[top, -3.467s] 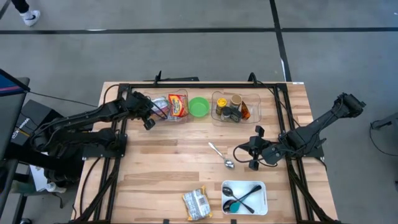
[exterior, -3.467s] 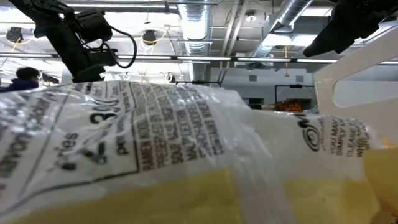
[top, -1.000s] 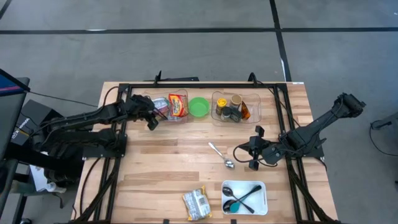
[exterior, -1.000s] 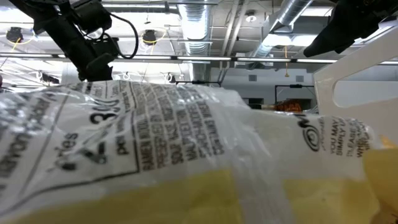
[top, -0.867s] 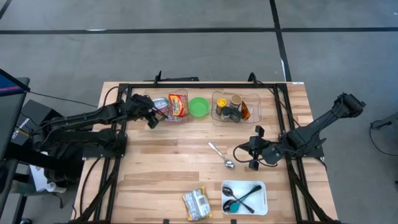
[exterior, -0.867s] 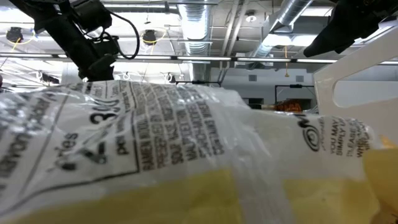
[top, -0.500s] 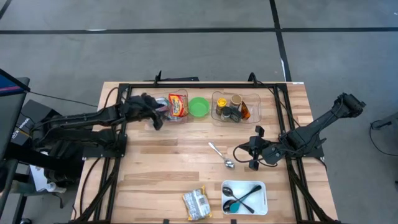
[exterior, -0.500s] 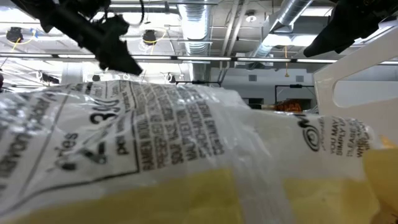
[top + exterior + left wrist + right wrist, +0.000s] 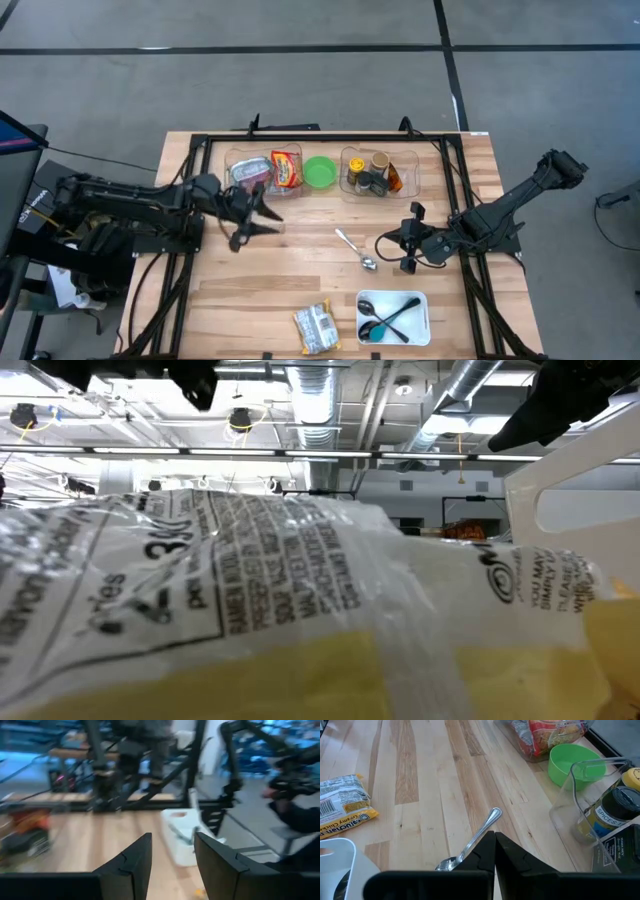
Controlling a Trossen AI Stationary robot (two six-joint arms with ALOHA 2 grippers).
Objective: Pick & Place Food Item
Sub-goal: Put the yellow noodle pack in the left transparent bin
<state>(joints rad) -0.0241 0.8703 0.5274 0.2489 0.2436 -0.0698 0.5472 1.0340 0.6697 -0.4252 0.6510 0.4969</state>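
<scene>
While the crinkly yellow-and-white noodle packet lies flat at the near edge of the wooden bench, well apart from both claws, it fills about the lower two thirds of the low view with its printed clear film. Just beside it sits a white plastic tray of dark spoons. A metal spoon lies between the packet and the right claw, whose fingers are pressed together, empty, close to the spoon's bowl. Beyond that claw stand a clear bin of spice jars, a green bowl and a second clear bin of red-labelled packets. The left claw hovers just in front of that second bin, its fingers parted with nothing between them.
</scene>
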